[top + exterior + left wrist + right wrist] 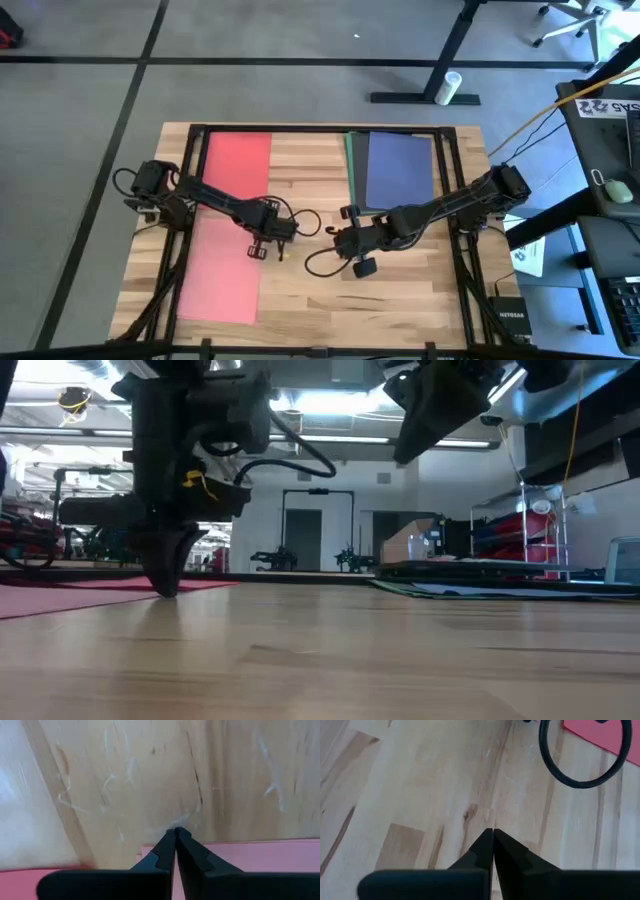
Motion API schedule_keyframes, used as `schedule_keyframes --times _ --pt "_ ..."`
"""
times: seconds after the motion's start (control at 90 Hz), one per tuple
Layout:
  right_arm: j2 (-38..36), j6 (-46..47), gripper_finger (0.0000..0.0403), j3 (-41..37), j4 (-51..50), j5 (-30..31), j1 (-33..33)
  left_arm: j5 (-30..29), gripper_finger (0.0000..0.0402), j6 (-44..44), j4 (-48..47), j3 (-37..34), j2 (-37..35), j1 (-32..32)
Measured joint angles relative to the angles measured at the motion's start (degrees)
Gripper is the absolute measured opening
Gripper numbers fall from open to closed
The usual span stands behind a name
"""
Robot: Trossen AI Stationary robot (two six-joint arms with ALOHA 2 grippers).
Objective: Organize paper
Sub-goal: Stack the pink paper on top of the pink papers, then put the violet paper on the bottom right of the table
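Table [310,290]: pale wood planks, smooth, light scratches. Paper sheets [235,160]: matt, thin. Gripper fingers [190,855]: matt black plastic.

The left gripper [175,832] points down at the tabletop [150,775], its two dark fingers [155,857] pressed together so their tips meet. The tips sit right at the edge of a pink sheet of paper [260,855], which shows on both sides of the fingers. Beyond lies pale wood with dark grain streaks and light scuffs.
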Motion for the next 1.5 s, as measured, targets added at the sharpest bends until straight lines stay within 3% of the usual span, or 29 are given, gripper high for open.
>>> schedule_keyframes --times 0.622,0.811,0.967,1.178,1.378,1.5 --pt "-0.01 -0.26 0.0000 0.00 -0.23 0.02 0.00 -1.46 0.0000 -3.98 -2.21 0.91 0.15 -1.96" --pt "-1.30 1.24 0.0000 0.00 -6.21 2.21 0.52 -1.97 0.0000 -6.12 -0.91 1.01 -2.19 -2.43" --pt "-3.88 4.66 0.0000 0.00 -11.53 5.95 1.88 -2.14 0.0000 -8.29 6.03 1.14 -6.54 -2.54" --pt "-7.23 9.69 0.0000 -1.26 -15.24 10.86 2.78 -0.66 0.0000 -8.03 23.90 1.24 -12.02 -2.69" --pt "-13.72 17.02 0.0000 -14.34 -10.05 10.96 2.62 2.46 0.0000 -5.83 37.88 0.99 -12.70 -3.06" --pt "-18.69 22.82 0.0000 -23.23 -3.68 10.69 2.62 5.83 0.0000 -6.03 48.77 -3.40 -12.76 -2.78"
